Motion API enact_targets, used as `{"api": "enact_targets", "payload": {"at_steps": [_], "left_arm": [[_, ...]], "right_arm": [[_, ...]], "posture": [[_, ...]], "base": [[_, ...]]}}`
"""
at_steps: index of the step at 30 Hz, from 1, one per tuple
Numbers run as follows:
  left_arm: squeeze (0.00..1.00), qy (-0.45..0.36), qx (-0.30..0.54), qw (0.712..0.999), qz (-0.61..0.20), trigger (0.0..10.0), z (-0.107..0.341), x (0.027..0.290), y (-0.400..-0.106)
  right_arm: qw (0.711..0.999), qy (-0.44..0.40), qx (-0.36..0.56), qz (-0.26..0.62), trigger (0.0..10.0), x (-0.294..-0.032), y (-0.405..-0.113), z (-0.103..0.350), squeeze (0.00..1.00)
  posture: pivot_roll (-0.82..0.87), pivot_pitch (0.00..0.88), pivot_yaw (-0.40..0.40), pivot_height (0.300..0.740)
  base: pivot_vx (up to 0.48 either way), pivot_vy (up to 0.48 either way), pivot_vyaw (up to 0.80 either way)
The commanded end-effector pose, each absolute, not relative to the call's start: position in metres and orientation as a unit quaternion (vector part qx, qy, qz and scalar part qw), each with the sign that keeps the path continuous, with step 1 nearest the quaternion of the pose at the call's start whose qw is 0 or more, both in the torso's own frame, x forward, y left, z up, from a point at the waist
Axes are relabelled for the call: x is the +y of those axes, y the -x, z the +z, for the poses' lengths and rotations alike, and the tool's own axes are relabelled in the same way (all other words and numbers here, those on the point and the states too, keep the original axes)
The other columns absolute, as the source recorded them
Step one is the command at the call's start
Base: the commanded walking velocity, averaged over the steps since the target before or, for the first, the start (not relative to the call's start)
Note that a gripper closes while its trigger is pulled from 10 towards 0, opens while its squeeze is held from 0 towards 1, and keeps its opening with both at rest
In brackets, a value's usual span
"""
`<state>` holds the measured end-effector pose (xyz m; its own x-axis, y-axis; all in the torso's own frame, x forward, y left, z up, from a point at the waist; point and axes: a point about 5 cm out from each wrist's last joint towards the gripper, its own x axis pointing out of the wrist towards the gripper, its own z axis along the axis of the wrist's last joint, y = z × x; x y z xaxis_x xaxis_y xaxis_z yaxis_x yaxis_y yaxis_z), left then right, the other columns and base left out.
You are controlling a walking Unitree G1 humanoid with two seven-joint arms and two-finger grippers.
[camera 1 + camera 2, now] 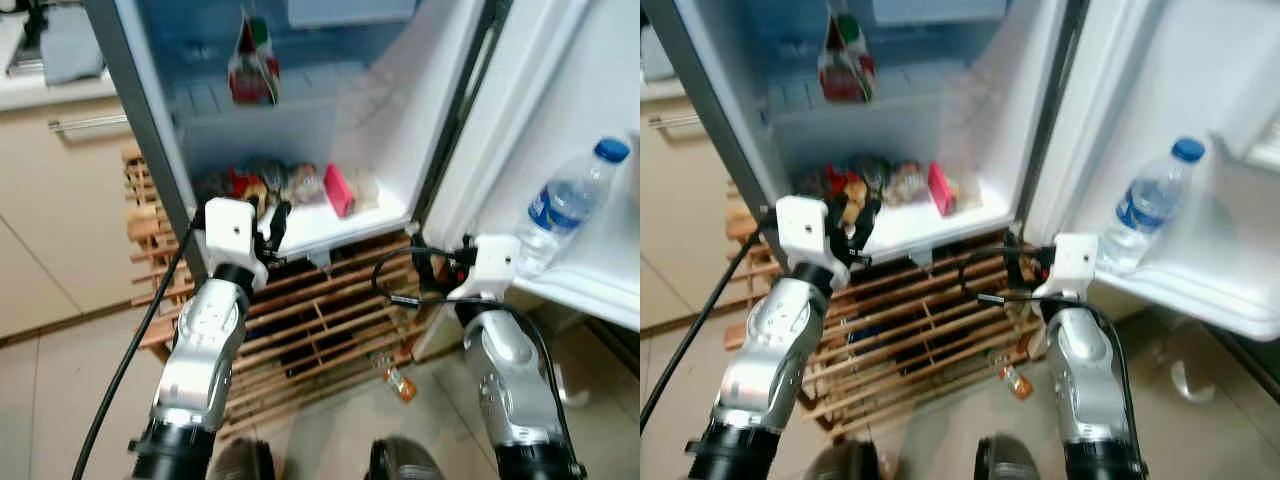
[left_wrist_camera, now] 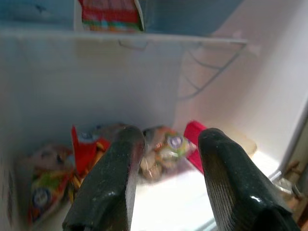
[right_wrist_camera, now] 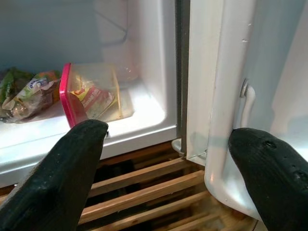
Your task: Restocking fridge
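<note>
From the head views I saw the fridge standing open on a wooden slatted rack, a water bottle in its door shelf, food bags on the low shelf, and a small bottle lying on the tiled floor. In the left wrist view the left gripper was parted and empty before the bags; in the right wrist view the right gripper was wide apart and empty beside a pink-lidded box — I judged we were between items, so next I must fetch something, perhaps that fallen bottle.

Home kitchen: open fridge, cabinets
</note>
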<state>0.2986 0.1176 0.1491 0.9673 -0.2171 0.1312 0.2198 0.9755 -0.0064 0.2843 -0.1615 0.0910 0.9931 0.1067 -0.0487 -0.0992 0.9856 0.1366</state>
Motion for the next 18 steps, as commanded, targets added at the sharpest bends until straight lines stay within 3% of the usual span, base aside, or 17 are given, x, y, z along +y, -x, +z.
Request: {"api": "enact_targets", "payload": {"at_steps": [1,6,18], "left_arm": [[0.00,0.012,-0.070,0.991,-0.115,10.0,0.1512,0.1135,-0.3008],[0.00,0.007,-0.074,0.991,-0.114,10.0,0.1510,0.1115,-0.3005],[0.00,-0.001,-0.076,0.991,-0.112,10.0,0.1499,0.1090,-0.3046]], "right_arm": [[0.995,-0.068,-0.002,0.072,10.0,-0.1571,-0.2917,0.1055,0.00],[0.995,-0.066,-0.002,0.068,10.0,-0.1598,-0.2948,0.1064,0.00],[0.996,-0.053,0.004,0.076,10.0,-0.1569,-0.2903,0.1009,0.00]], "posture": [[-0.09,0.000,-0.026,0.740],[-0.09,0.000,-0.030,0.740],[-0.10,0.000,-0.024,0.740]], "base": [[0.000,0.000,0.00],[0.000,0.000,0.00],[-0.368,0.000,0.00]]}}
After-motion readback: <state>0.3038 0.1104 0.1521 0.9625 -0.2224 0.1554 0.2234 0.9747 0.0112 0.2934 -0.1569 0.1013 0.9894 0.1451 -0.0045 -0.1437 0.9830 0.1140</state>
